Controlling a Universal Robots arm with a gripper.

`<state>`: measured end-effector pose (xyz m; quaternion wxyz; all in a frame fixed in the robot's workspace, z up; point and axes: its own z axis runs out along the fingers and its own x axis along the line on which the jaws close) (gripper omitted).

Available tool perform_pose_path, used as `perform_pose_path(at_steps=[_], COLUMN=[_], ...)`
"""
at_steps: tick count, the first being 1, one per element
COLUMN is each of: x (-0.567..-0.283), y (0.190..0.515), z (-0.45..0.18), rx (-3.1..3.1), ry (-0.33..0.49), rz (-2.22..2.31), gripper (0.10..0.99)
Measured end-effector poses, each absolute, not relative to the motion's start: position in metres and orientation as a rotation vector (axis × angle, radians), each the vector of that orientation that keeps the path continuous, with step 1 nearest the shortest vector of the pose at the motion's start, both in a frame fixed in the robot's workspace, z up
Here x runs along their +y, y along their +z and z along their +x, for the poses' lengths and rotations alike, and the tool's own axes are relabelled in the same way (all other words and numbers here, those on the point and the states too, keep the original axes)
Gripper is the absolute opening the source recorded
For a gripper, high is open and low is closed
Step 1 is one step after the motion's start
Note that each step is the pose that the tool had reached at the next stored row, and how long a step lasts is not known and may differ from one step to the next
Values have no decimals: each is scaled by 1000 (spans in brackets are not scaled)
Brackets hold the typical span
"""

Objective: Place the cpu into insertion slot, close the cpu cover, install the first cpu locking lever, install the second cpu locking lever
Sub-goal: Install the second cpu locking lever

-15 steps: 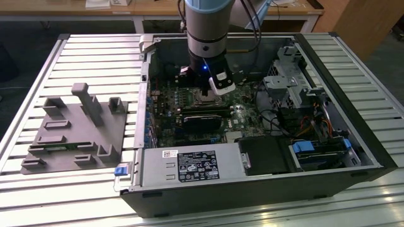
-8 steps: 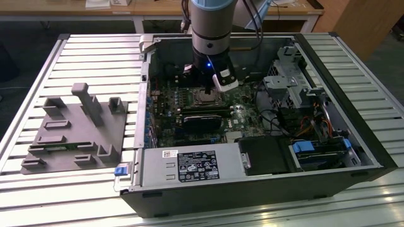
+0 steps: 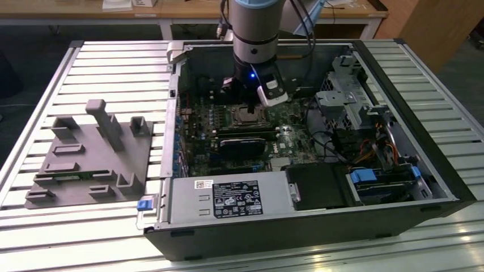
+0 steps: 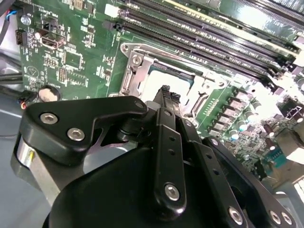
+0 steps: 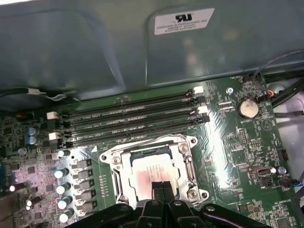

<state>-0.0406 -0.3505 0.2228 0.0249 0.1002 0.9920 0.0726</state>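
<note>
So the gripper (image 5: 163, 186) has its two black fingers (image 4: 166, 93) pressed together, nothing between them, tips hovering right at the edge of the cpu (image 5: 152, 170). In the exterior view the gripper (image 3: 253, 106) hangs straight down into the open pc case (image 3: 423, 170), over the middle of the board.

There's one cpu, and it's already sitting in the insertion slot (image 5: 153, 171). It's a flat square chip with a pale silvery top, a bit of warm glare on it in the first wrist view. In the second wrist view the cpu (image 4: 159, 81) is half hidden behind the fingers, just a bright pale patch.

One cpu cover (image 5: 121, 167), a thin silvery frame with a big window in the middle, lying down flat around the chip so the top shows through. Screws at its corners, chunky metal bracket all round. Can't really make out how the locking levers sit from these shots.

Around the socket: four long black memory slots (image 5: 128, 121) side by side just beside it, a row of small silver capacitors (image 5: 64, 187) along one side, one round coin battery (image 5: 247, 108) further off, all on the green motherboard (image 5: 237, 147).

Outside the case, on the slatted counter (image 3: 113, 68) at the exterior view's left, sits one grey fixture block (image 3: 94, 156), well apart from the pc.
</note>
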Motion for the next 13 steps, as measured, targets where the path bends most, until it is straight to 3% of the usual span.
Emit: perform_pose_path(at_steps=[13], x=[-346], y=[218], z=[-40], rx=[3070], ry=[215], rz=[310], gripper=[106])
